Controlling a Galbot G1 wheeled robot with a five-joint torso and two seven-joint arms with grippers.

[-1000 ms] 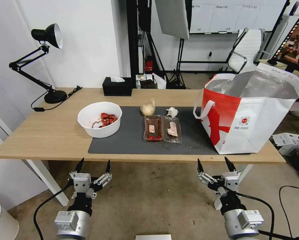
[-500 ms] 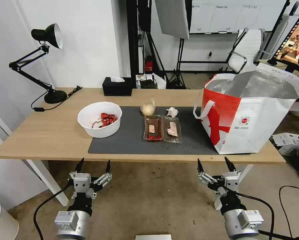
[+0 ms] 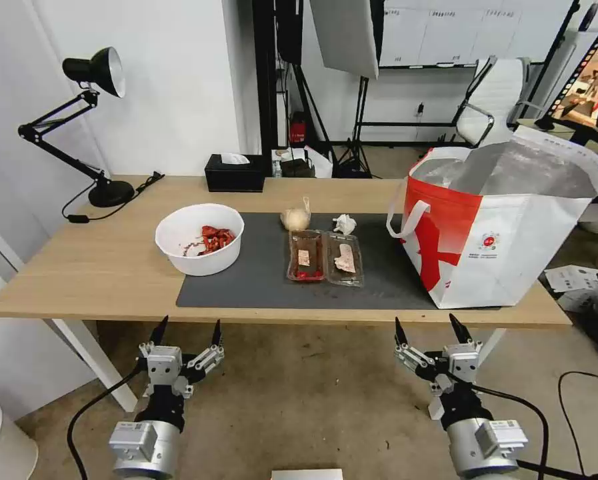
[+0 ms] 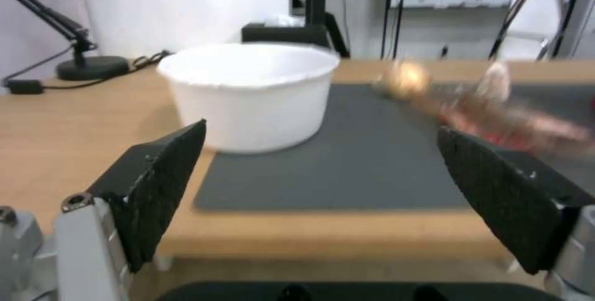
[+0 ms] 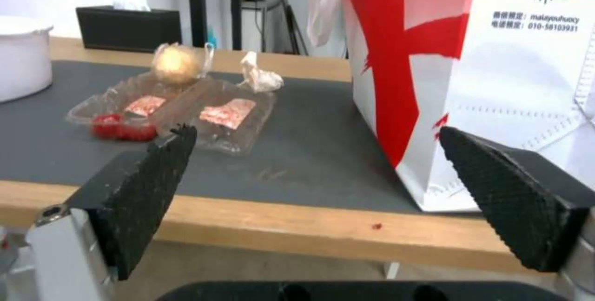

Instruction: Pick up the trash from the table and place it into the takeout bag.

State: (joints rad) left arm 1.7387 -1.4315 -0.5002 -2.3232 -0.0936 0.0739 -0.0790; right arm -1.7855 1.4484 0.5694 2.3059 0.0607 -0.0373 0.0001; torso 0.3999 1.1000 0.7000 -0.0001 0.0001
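Note:
On the table (image 3: 99,267), the dark mat (image 3: 259,280) carries the trash: a white bowl (image 3: 199,238) with red scraps at its left edge, a clear hinged tray (image 3: 325,257) in the middle, a knotted yellowish bag (image 3: 296,217) and a crumpled tissue (image 3: 344,224) behind it. The takeout bag (image 3: 505,227) stands open at the table's right end. Both grippers hang below the table's front edge, open and empty: the left gripper (image 3: 187,331) in front of the bowl (image 4: 248,91), the right gripper (image 3: 427,327) in front of the takeout bag's left part.
A black desk lamp (image 3: 92,120) stands at the table's back left with its cord on the wood. A black tissue box (image 3: 235,172) sits at the back edge. A white table leg (image 3: 92,367) is near the left arm. A chair and stands fill the room behind.

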